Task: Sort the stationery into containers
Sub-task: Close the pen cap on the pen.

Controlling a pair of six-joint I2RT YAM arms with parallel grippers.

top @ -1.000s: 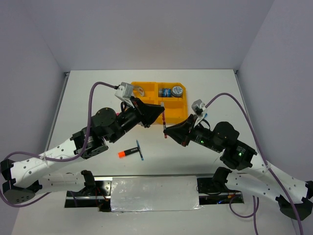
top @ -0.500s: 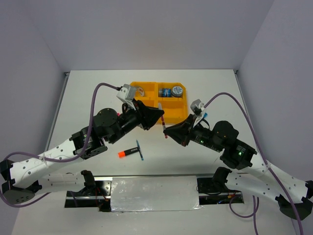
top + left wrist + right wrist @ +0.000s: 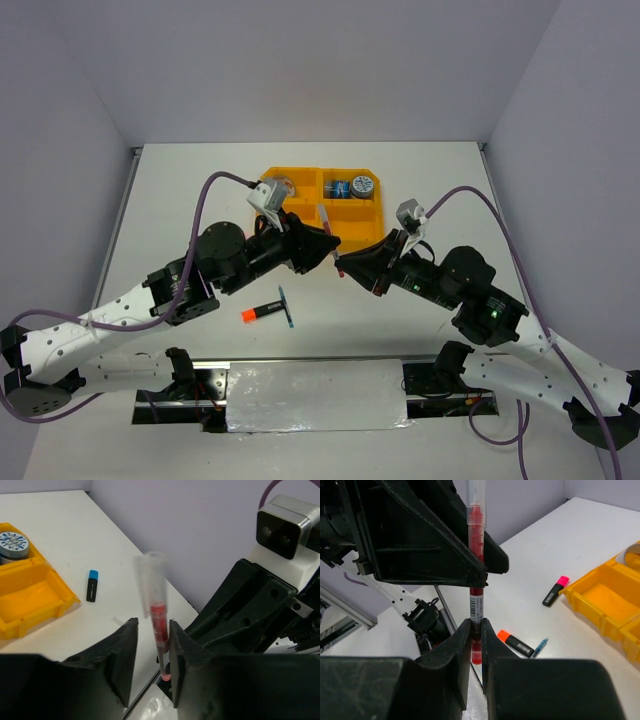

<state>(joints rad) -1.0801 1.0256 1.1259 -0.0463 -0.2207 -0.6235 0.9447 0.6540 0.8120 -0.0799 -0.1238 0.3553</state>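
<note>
Pen (image 3: 475,525) slants from right end effector (image 3: 475,630), clear cap toward tray (image 3: 358,225).

1. The pen (image 3: 476,575) stands between the two tools: one end in the right tool (image 3: 475,625), its middle between the jaws of the left tool (image 3: 152,625).
2. The tray (image 3: 362,225) lies on the surface (image 3: 440,180) just behind both tools.
3. Tape rolls (image 3: 351,187) sit in the tray's far compartment, behind the right tool.
4. A marker (image 3: 258,312) and a second pen (image 3: 286,307) lie in a T shape before the left tool.
</note>
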